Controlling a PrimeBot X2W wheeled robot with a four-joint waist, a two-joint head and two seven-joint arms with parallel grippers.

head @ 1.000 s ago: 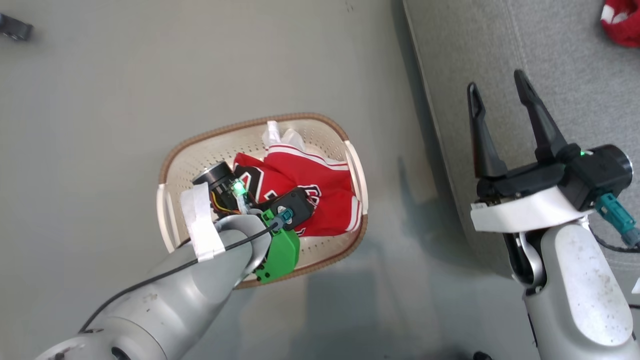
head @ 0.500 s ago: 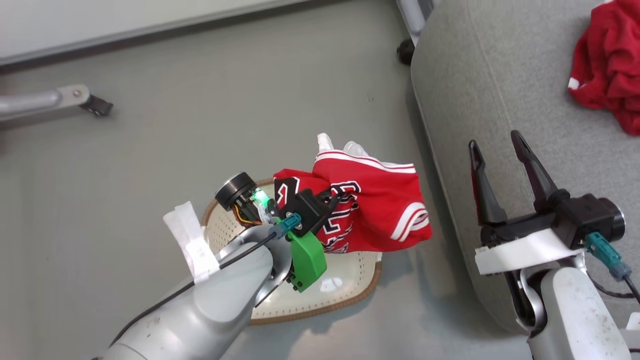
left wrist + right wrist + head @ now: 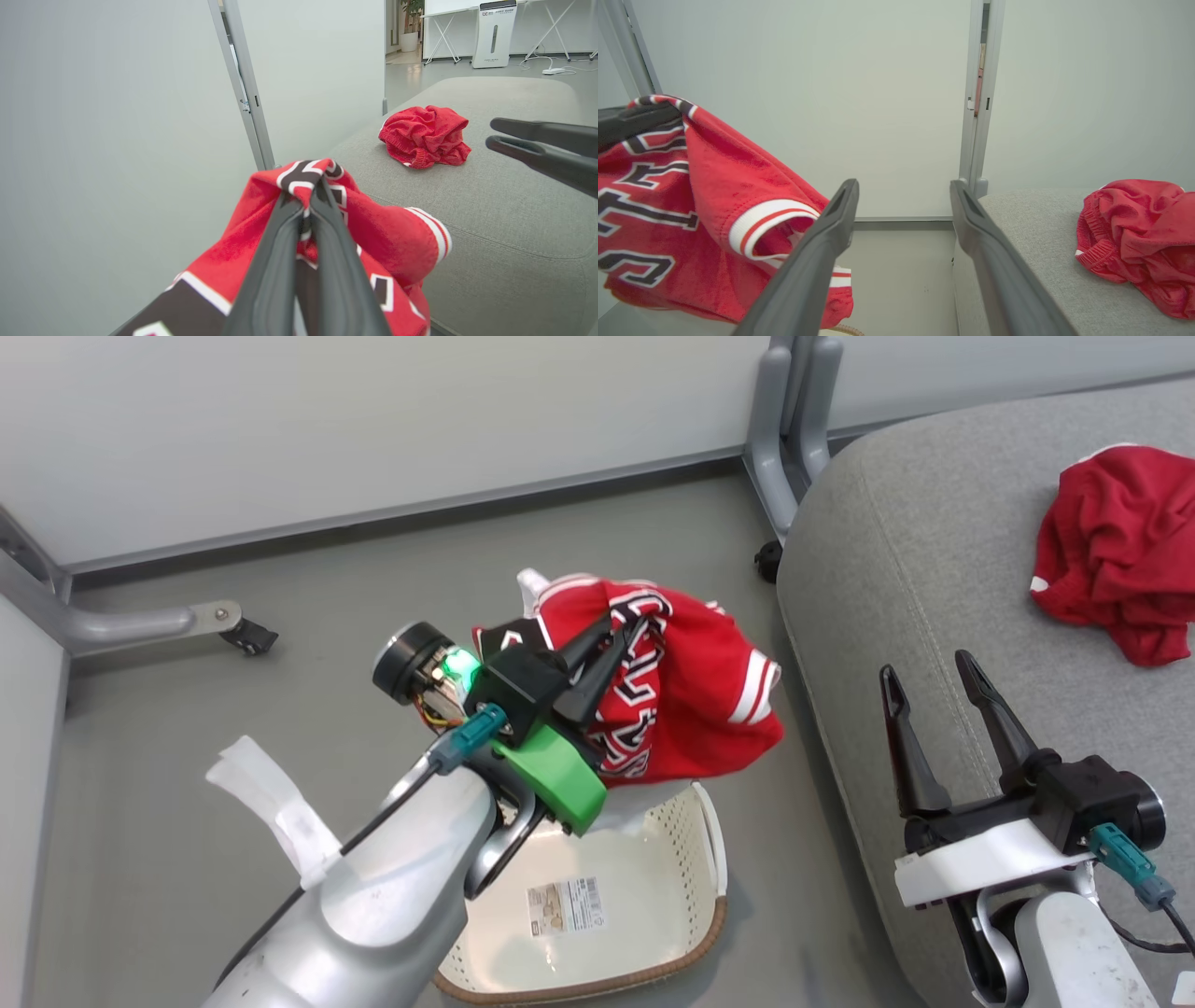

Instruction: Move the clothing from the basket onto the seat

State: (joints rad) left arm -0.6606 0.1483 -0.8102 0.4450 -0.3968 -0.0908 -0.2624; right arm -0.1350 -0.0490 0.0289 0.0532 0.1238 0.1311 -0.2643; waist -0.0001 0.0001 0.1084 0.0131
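My left gripper (image 3: 627,627) is shut on a fold of the red basketball jersey (image 3: 700,700), which hangs in the air above the far end of the cream basket (image 3: 695,831). In the left wrist view, the gripper (image 3: 303,189) pinches the lettered cloth (image 3: 397,233). A label sticker (image 3: 565,905) shows on the basket's bottom. The plain red shirt (image 3: 1116,551) lies crumpled on the grey seat (image 3: 887,569). My right gripper (image 3: 924,667) stands open over the seat's near edge, holding nothing, with the jersey (image 3: 714,163) to its left.
A grey metal post (image 3: 794,420) rises at the seat's far corner against a pale wall panel. A metal leg with a black caster (image 3: 247,635) lies on the grey floor at the left. The basket stands on the floor beside the seat.
The head view has tilted up. My left gripper has lifted the jersey out of the basket, up and toward the seat. The right gripper stays open.
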